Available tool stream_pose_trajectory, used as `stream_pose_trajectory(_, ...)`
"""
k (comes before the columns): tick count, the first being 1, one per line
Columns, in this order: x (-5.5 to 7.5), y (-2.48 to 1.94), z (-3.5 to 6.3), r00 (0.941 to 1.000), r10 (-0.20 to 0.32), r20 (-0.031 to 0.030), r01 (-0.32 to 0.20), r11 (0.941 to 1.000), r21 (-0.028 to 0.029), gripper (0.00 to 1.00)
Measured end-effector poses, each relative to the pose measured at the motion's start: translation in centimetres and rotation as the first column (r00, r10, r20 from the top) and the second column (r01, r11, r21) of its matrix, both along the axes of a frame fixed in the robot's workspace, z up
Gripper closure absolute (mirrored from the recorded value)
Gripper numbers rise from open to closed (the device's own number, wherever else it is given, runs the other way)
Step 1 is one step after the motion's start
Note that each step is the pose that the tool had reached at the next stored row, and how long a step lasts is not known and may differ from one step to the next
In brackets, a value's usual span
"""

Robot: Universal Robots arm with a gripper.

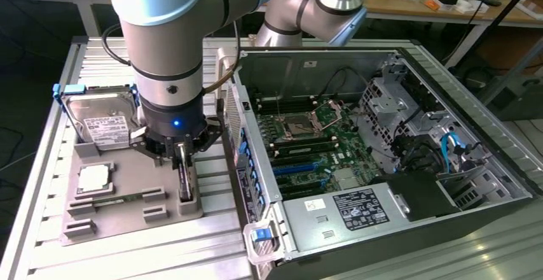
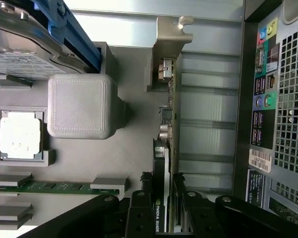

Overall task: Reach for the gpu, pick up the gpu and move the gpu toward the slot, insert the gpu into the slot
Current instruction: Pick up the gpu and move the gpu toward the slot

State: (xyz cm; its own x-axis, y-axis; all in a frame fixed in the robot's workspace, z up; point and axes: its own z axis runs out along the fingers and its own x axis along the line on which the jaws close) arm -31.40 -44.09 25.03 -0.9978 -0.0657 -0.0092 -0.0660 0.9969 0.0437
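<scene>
The robot arm (image 1: 165, 38) stands closest to the exterior camera, its wrist pointed straight down over the slatted metal tabletop (image 1: 127, 254). To the exterior view's right lies the open computer case (image 1: 475, 133), with the green motherboard (image 1: 322, 143) exposed on its floor. Beside the case, on the exterior view's left, a grey holder tray (image 1: 127, 219) carries the loose parts.

A silver hard drive (image 1: 100, 124) in a blue frame leans at the far end of the tray. The gpu (image 1: 184, 191) stands on edge in a tray pocket near the case, its metal bracket (image 2: 169, 44) at the end away from the wrist. The end effector (image 1: 182, 159) is down over the card. In the wrist view the black fingers (image 2: 140, 213) lie one on each face with no gap visible, so I judge it clamped on the gpu. A processor (image 1: 93, 177) and a slim green memory stick (image 1: 114, 198) lie in their own pockets, well apart from the grasp.

The blue slot (image 1: 299, 165) waits on the motherboard inside the case, well apart from the card. The work looks to be at the pick-up step: the card is gripped but sits low in its pocket, not visibly raised. My judgement is that the lift must go straight up, so the card's edge clears the pocket walls without twisting. The carry must then clear the case wall.
</scene>
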Motion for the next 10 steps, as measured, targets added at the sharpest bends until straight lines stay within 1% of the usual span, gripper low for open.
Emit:
stream_pose_trajectory(9, -0.01, 0.0, 0.04, 1.0, -0.004, -0.0002, 0.004, 1.0, 0.0002, 0.73)
stream_pose_trajectory(10, -0.02, 0.0, 0.46, 1.0, -0.006, -0.0001, 0.006, 1.0, 0.0008, 0.73)
